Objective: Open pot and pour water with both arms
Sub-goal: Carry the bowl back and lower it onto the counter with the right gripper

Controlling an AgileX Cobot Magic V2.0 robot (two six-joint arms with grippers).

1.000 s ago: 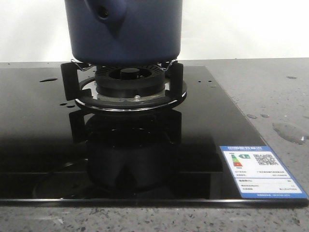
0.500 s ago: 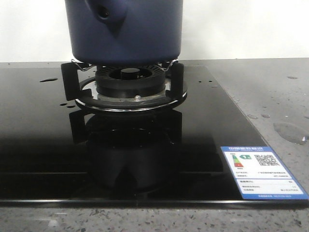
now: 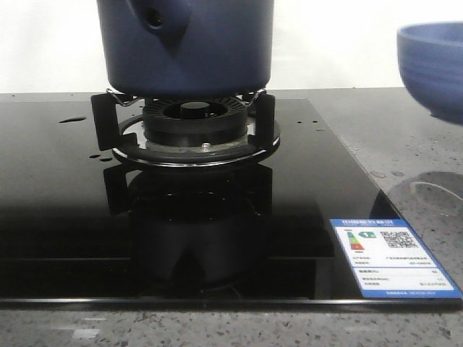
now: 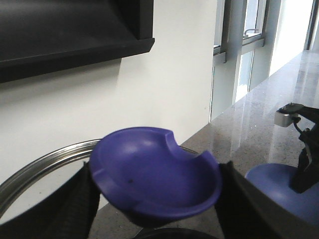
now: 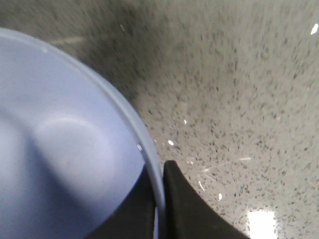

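The dark navy pot (image 3: 187, 43) stands on the gas burner (image 3: 194, 130); its side nub with a round hole faces me, and its top is out of frame. My left gripper (image 4: 157, 199) is shut on a purple-blue cupped lid knob (image 4: 154, 174), with a steel lid rim (image 4: 40, 167) behind it, held up near the wall. My right gripper (image 5: 162, 169) is shut on the rim of a periwinkle bowl (image 5: 60, 149), which hangs above the counter at the front view's right edge (image 3: 434, 65). Water shows as droplets (image 3: 72, 119) and a puddle (image 3: 434, 195).
The black glass hob (image 3: 65, 217) carries a blue energy label (image 3: 391, 256) at its front right corner. The speckled stone counter (image 3: 405, 130) runs to the right. In the left wrist view a dark hood (image 4: 65, 30) hangs on the white wall, with windows (image 4: 249, 45) beyond.
The periwinkle bowl has come into the front view at the upper right. Its shadow now lies over the puddle on the counter. The pot has not moved.
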